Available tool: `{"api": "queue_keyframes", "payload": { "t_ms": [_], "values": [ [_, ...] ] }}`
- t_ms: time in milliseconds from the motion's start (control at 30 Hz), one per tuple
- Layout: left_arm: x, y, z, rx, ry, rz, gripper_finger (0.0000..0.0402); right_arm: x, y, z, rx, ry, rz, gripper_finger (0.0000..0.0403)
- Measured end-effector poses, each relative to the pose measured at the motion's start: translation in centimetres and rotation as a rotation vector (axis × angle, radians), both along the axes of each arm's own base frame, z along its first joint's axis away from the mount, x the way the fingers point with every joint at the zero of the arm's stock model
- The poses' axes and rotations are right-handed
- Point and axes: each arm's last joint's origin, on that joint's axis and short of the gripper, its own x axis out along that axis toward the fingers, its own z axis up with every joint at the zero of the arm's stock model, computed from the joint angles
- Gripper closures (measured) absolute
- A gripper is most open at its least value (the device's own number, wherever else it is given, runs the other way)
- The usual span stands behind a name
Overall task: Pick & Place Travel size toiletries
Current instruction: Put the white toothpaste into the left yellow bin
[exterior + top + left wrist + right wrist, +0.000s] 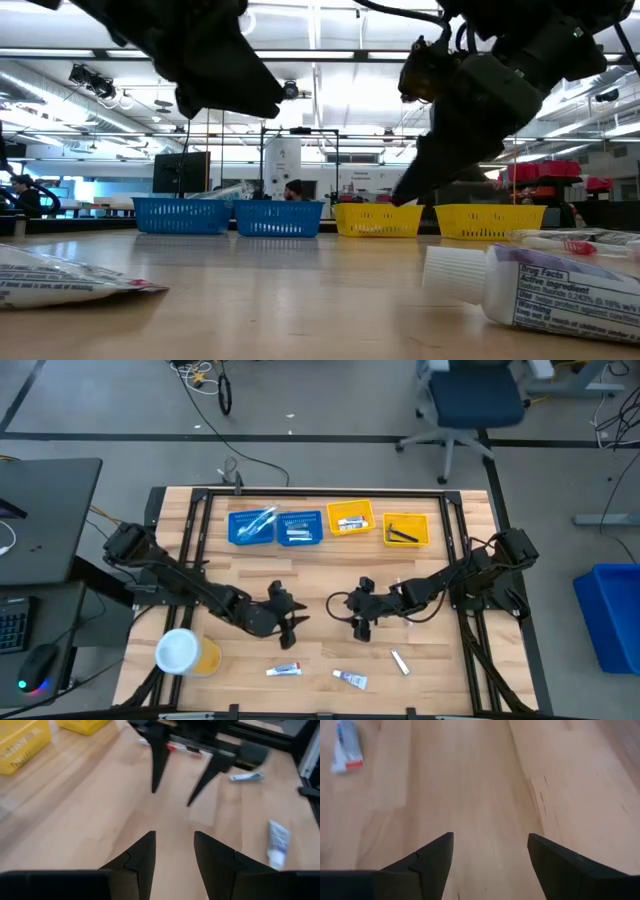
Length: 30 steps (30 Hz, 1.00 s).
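Note:
Both grippers hover over the middle of the wooden table, facing each other, and both are open with nothing between the fingers: my left gripper [294,622] [175,836] and my right gripper [358,626] [490,836]. The left wrist view also shows the right gripper [172,796] ahead. Loose toiletries lie flat near the front edge: a white toothpaste tube [284,670] [347,747], a second tube [350,679] [277,842] and a small silver nail clipper. A toothbrush [175,747] lies partly hidden behind the right gripper.
Two blue trays [252,527] [299,528] and two yellow trays [350,518] [406,530] stand in a row at the far edge, with items inside. A yellow tub with a white lid [185,652] stands at the near left. Bare wood lies between the grippers and the trays.

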Motion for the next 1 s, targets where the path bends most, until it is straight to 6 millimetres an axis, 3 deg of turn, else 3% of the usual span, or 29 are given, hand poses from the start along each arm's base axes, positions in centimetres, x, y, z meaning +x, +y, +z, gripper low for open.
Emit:
{"api": "queue_keyframes", "payload": {
  "t_ms": [167, 400, 533, 800, 1000],
  "values": [
    [-0.4, -0.8, -0.3, -0.003, 0.008, -0.016, 0.0258, -1.2, -0.4, 0.1, 0.012, 0.127, -0.058, 0.0134],
    [-0.3, -0.8, -0.2, 0.055, 0.008, -0.019, 0.0258, -4.5, -1.2, 3.6, 0.169, 0.336, -0.302, 0.0156],
    [-0.2, -0.4, -0.2, 0.105, 0.016, -0.012, 0.0258, -6.5, -1.5, 4.6, 0.302, 0.453, -0.427, 0.0164],
    [-0.2, -0.4, -0.3, 0.161, 0.038, -0.05, 0.0258, -9.4, -1.5, 4.6, 0.31, 0.669, -0.646, 0.0164],
    [-0.2, -0.7, -0.4, 0.091, 0.068, -0.168, 0.0258, -9.6, -1.1, 4.6, 0.325, 0.665, -0.68, 0.0152]
  ]
}}
